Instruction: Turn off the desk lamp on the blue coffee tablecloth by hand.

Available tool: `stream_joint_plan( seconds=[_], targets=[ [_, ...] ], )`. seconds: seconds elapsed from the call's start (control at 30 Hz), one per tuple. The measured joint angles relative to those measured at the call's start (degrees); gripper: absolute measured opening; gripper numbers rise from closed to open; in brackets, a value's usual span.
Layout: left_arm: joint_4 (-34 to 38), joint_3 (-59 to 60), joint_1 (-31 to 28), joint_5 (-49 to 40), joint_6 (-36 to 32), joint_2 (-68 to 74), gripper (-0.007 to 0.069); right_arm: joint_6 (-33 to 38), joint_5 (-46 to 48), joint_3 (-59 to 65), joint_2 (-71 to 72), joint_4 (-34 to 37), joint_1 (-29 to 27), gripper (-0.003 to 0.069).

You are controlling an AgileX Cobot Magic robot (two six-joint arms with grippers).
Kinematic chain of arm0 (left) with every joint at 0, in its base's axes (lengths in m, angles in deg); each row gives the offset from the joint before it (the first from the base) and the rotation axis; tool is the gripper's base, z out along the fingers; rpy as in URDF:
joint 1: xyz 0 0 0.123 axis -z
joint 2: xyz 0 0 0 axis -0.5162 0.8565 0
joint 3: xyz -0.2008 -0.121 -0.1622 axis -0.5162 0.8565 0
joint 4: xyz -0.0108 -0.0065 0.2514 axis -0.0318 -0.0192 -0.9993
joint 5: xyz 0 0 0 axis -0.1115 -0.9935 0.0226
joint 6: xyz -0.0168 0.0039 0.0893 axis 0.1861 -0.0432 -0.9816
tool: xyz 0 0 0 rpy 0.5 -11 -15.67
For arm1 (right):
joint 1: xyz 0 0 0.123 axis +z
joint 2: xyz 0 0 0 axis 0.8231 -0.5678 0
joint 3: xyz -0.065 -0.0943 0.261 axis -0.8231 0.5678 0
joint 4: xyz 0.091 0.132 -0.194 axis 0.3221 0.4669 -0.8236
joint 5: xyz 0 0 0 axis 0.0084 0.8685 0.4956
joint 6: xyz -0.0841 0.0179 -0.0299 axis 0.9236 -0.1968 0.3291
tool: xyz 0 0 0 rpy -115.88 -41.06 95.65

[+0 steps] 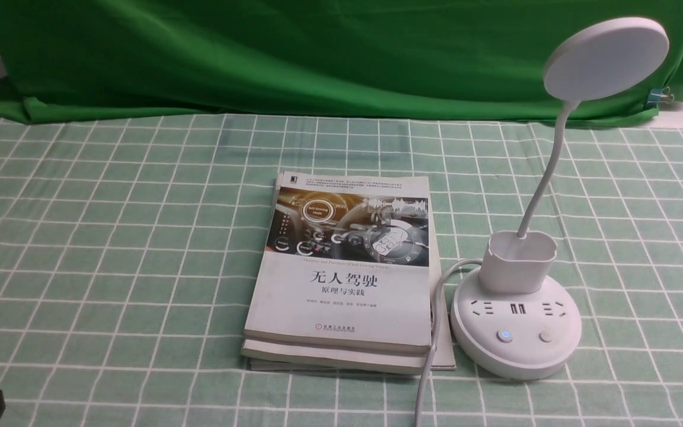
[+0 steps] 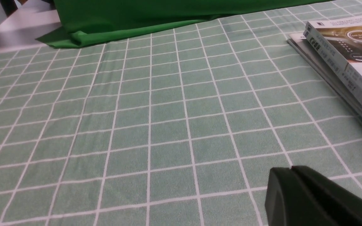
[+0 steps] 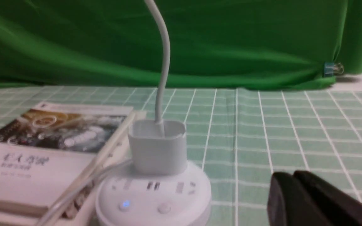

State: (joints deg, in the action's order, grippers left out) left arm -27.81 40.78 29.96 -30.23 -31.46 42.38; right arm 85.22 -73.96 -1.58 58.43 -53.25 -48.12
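The desk lamp [image 1: 516,323] stands on the blue coffee tablecloth [image 1: 110,237], which is really pale green with thin white squares and covers the desk. The lamp is on the right side, just beside a small pile of books [image 1: 344,279]. Its white cord [image 1: 430,350] runs along the edge of the books toward the robot. The round base has two buttons in front, and the left one [image 1: 504,336] glows blue. The thin neck bends up to the flat round head, high above the base. The left tool [image 2: 291,171] sits low over bare cloth, well apart from the books, and its two black tips are pressed together with nothing between them. The right tool [image 3: 294,175] is near the lamp base, not touching it, and its tips are also together and hold nothing. A dark green cloth [image 1: 318,53] hangs at the back.
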Motion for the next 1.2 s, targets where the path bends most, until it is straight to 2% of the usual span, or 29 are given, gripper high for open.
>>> stream_joint_plan(
  seconds=[1.2],
  targets=[
    [0.00,0.00,0.00,0.08,0.00,0.00,0.0000,-0.38,2.04,0.00,0.00,0.05,0.00,0.0118]
  ],
)
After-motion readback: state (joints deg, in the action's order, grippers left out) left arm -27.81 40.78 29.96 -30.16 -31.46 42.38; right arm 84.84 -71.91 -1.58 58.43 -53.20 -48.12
